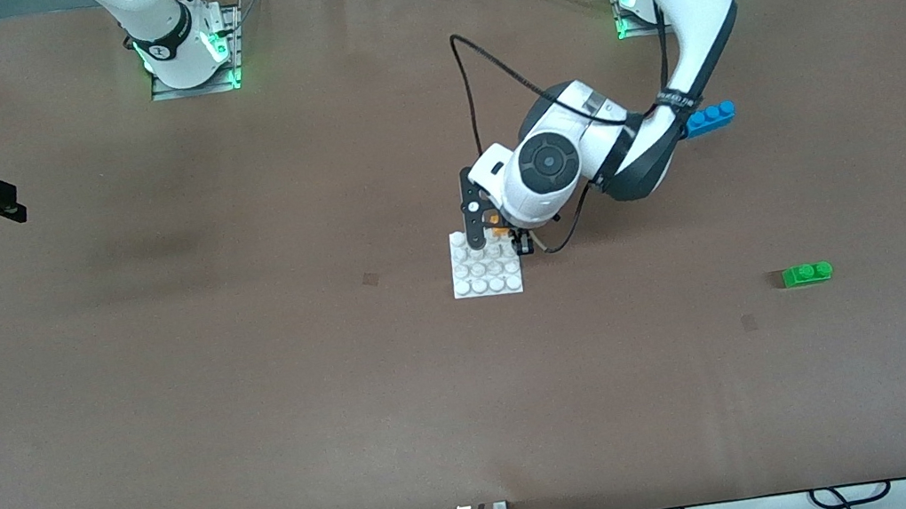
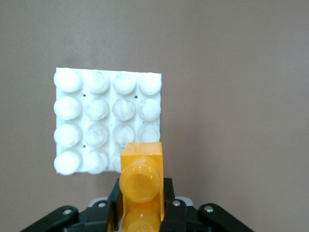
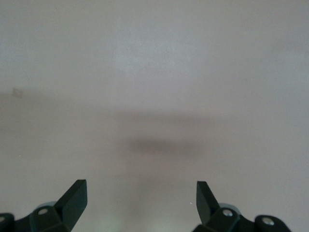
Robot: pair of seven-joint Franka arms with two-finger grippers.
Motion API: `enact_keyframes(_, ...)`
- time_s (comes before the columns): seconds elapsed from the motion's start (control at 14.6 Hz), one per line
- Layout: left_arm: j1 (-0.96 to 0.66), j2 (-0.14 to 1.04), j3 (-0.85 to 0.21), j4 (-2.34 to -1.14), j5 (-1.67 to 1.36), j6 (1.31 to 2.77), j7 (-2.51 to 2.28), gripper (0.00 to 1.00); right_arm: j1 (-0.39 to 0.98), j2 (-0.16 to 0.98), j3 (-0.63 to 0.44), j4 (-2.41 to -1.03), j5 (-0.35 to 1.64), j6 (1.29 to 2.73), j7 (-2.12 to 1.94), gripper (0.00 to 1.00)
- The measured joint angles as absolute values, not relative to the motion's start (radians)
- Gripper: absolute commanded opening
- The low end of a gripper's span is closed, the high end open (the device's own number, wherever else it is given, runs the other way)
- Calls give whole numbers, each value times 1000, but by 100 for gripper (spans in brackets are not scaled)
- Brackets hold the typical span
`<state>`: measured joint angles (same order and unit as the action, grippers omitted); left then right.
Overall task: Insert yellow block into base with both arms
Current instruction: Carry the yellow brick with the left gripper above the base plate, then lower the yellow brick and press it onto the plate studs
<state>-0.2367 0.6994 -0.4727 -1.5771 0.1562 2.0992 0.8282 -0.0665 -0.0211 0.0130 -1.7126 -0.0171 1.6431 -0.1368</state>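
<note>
The yellow block (image 2: 140, 180) is held tight in the closed left gripper (image 2: 141, 205) over the edge of the base (image 2: 107, 121) farthest from the front camera — studs up, so it can be pressed on. The base is left flat on the table (image 1: 258, 391), while the right gripper (image 3: 141, 198) is kept wide open and empty over the right arm's end — waiting.

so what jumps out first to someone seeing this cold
The left end effector, shut on the yellow block, hangs over the edge of the white studded base at the table's middle. The right end effector waits open over bare table at the right arm's end. A green brick and a blue brick lie toward the left arm's end.
</note>
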Motion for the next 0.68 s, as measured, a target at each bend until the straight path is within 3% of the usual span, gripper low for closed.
enact_keyframes(0.68,-316,795,-433,-1501,186,2182,812,1,-60,-9,4,-1697,-19,1590,-137,100)
